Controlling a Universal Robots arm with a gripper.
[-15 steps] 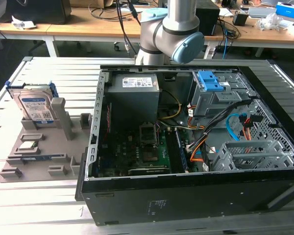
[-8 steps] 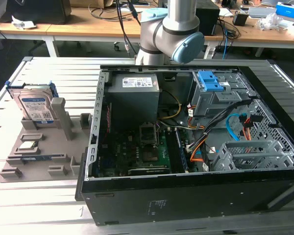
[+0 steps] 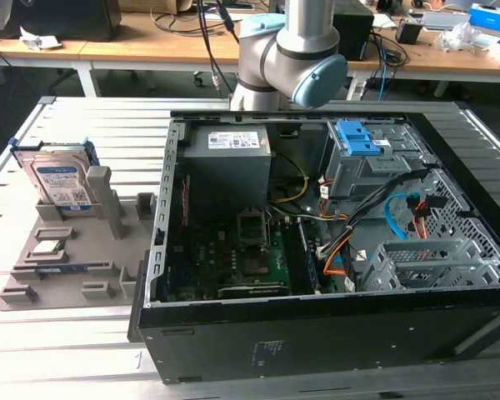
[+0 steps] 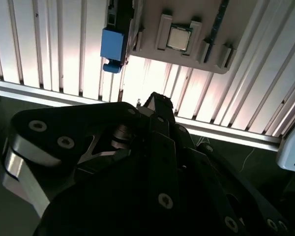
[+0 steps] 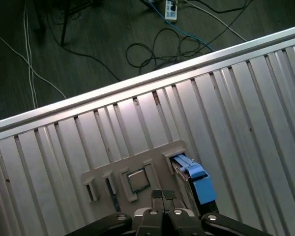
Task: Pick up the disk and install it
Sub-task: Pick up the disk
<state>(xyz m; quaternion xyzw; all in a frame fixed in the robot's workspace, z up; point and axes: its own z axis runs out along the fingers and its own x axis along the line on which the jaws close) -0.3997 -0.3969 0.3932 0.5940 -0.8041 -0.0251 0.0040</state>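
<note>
The disk (image 3: pixel 62 179), a silver drive with a white-and-blue label in a blue carrier frame, stands on edge in a slot of the grey fixture plate (image 3: pixel 75 275) at the exterior view's left. In both wrist views I look down on it from high up, its blue carrier (image 5: pixel 197 186) (image 4: pixel 113 44) seen edge-on. My gripper (image 5: pixel 162 194) (image 4: pixel 155 102) hangs well above the plate, close beside the disk in the picture, touching nothing. Its fingertips meet, with nothing between them.
An open black computer case (image 3: pixel 317 333) lies at the exterior view's right, with a grey power-supply box (image 3: pixel 229 154), a blue latch (image 3: pixel 357 137) on the drive bay and loose cables. A processor chip (image 5: pixel 136 180) sits on the plate. The ribbed metal table (image 5: pixel 246 98) ends near cables on the floor.
</note>
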